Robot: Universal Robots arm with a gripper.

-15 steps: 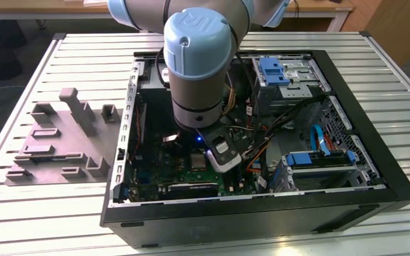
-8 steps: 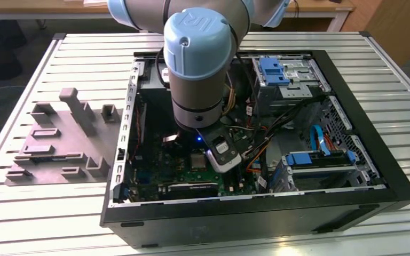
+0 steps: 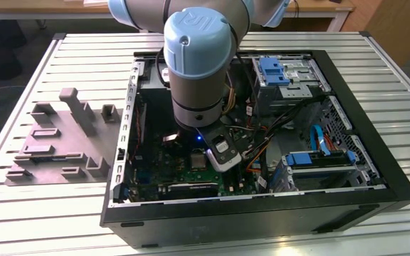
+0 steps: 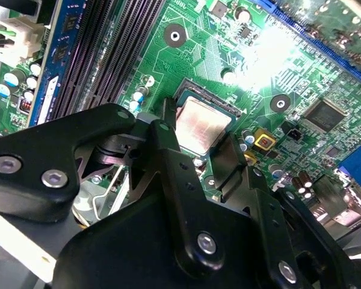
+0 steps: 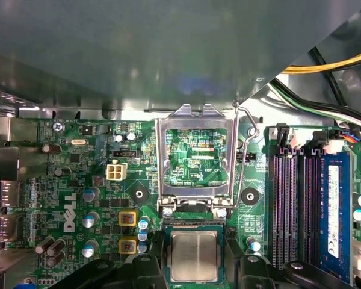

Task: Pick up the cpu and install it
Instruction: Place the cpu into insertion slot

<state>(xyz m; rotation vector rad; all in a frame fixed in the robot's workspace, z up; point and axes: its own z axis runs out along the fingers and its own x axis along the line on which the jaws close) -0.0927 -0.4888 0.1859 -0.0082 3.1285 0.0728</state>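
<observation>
A slatted metal table (image 3: 84, 205) carries an open black computer case (image 3: 262, 216) lying on its side, with a grey moulded fixture (image 3: 55, 144) beside it on the exterior view's left. The robot arm (image 3: 198, 58) reaches down into the case over the green motherboard (image 5: 78, 180). The metal socket frame (image 5: 163, 159) stands flipped up. The gripper (image 4: 195, 132) is partly open, one black finger (image 4: 165, 138) on each side of the cpu (image 5: 194, 256), which lies flat in its socket.
</observation>
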